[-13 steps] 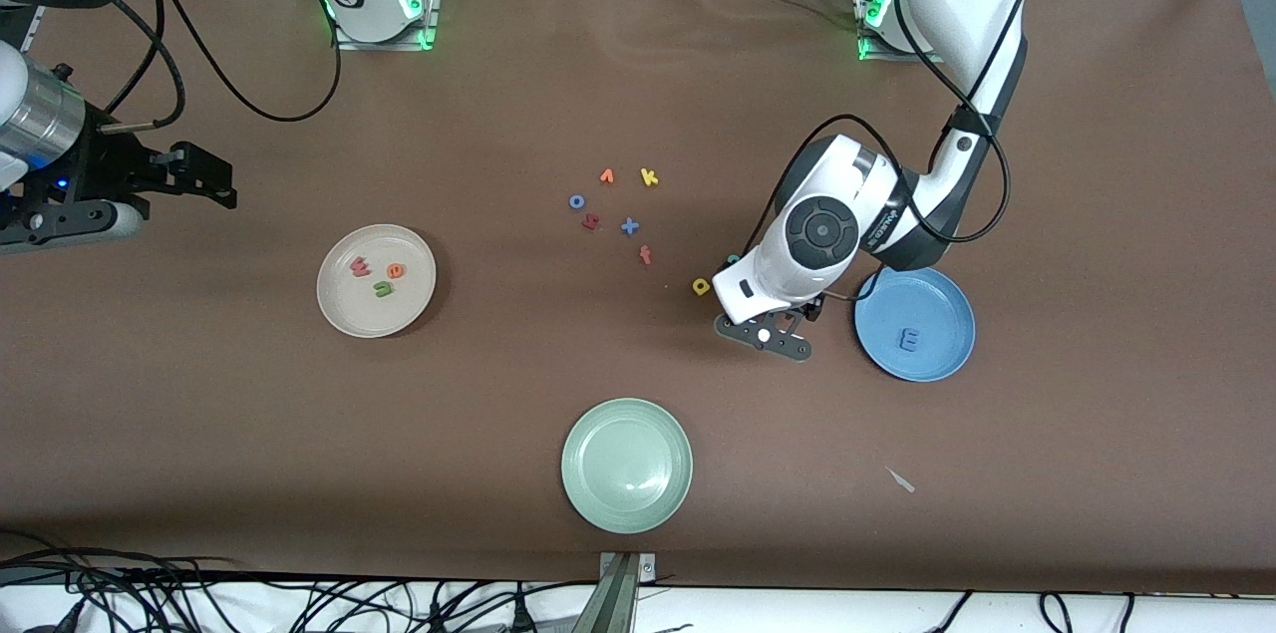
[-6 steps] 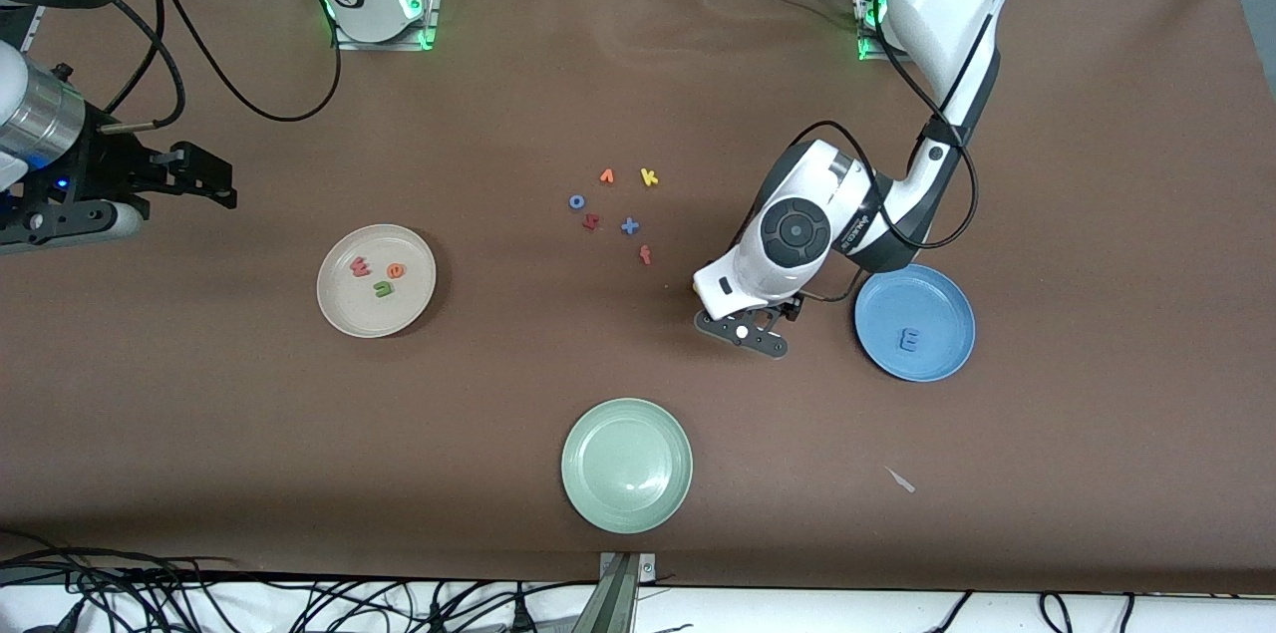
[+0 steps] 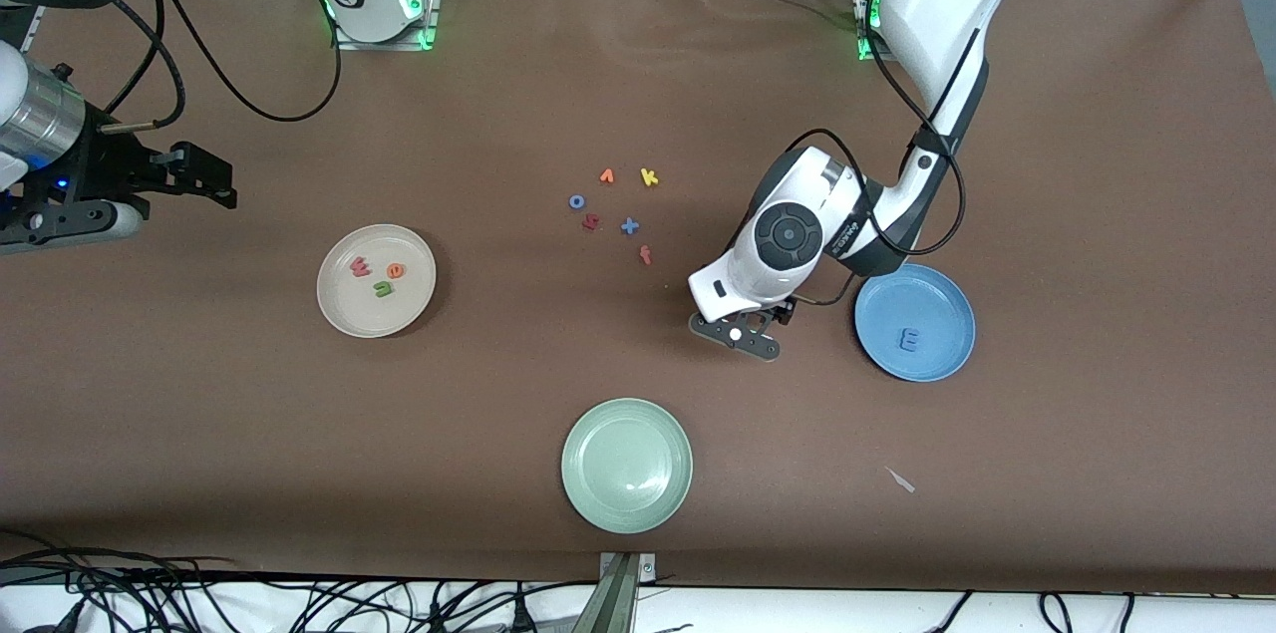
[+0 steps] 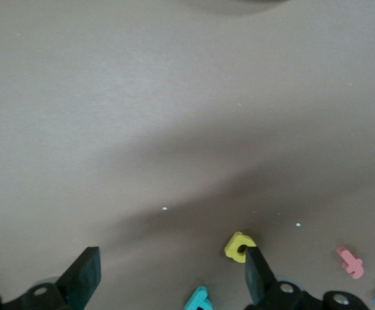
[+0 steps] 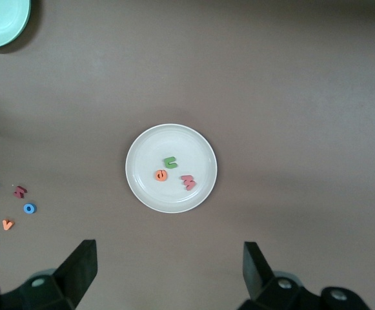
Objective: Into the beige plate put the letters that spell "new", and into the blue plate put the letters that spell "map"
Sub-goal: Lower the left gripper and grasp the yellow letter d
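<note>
From the front, the left gripper (image 3: 736, 334) hangs low beside the blue plate (image 3: 947, 354) holding the blue m (image 3: 907, 340); the right gripper (image 3: 199, 176) waits near the beige plate (image 3: 344, 309). In the left wrist view, wide-spread fingers (image 4: 257, 274) hover above the yellow a (image 4: 239, 247), the teal p (image 4: 199, 299) between them. In the right wrist view, spread fingers (image 5: 255, 263) frame the n (image 5: 170, 162), e (image 5: 161, 175) and w (image 5: 188, 182) on beige.

It looked like a robotics lab: two white arms were bolted by green-lit bases (image 3: 384, 10) to a table covered in brown paper (image 3: 1097, 214), with loose black cables (image 3: 299, 603) trailing along its near edge.
</note>
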Robot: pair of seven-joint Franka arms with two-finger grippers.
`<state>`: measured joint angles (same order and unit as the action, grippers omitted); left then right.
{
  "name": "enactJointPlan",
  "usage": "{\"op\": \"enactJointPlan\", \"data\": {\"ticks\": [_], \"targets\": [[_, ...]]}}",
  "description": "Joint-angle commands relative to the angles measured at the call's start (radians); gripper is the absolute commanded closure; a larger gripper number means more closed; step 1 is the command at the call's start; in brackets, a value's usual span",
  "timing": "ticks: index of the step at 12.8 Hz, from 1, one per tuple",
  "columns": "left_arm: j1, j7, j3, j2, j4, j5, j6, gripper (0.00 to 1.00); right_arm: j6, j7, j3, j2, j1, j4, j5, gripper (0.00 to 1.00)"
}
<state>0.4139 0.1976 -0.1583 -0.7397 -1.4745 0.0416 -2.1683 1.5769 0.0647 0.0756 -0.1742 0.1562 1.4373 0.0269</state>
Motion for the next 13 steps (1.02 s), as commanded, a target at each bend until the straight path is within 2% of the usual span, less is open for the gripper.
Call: {"op": "enactJointPlan", "data": {"ticks": [1,8,10,11,12,13], "targets": [[0.048,-0.006,0.005,-0.019,-0.007,0.027,-0.027,0.05,-0.018,0.014,0.0,-0.011,-0.003,-0.029,0.004,0.0],[0.1,-0.01,0.006,-0.067,-0.07,0.043,-0.099,0.13,-0.021,0.004,0.0,-0.011,-0.001,-0.029,0.004,0.0],[0.1,-0.012,0.005,-0.066,-0.072,0.069,-0.099,0.28,-0.02,0.006,0.0,-0.011,-0.001,-0.029,0.005,0.0],[0.092,-0.023,0.005,-0.066,-0.07,0.073,-0.099,0.45,-0.02,0.006,0.0,-0.011,-0.001,-0.029,0.005,0.0],[0.092,-0.05,0.005,-0.064,-0.07,0.073,-0.097,0.67,-0.02,0.006,0.0,-0.011,-0.001,-0.028,0.005,0.0],[0.089,-0.059,0.005,-0.064,-0.07,0.073,-0.097,0.82,-0.02,0.004,0.0,-0.011,-0.001,-0.028,0.005,0.0]]}}
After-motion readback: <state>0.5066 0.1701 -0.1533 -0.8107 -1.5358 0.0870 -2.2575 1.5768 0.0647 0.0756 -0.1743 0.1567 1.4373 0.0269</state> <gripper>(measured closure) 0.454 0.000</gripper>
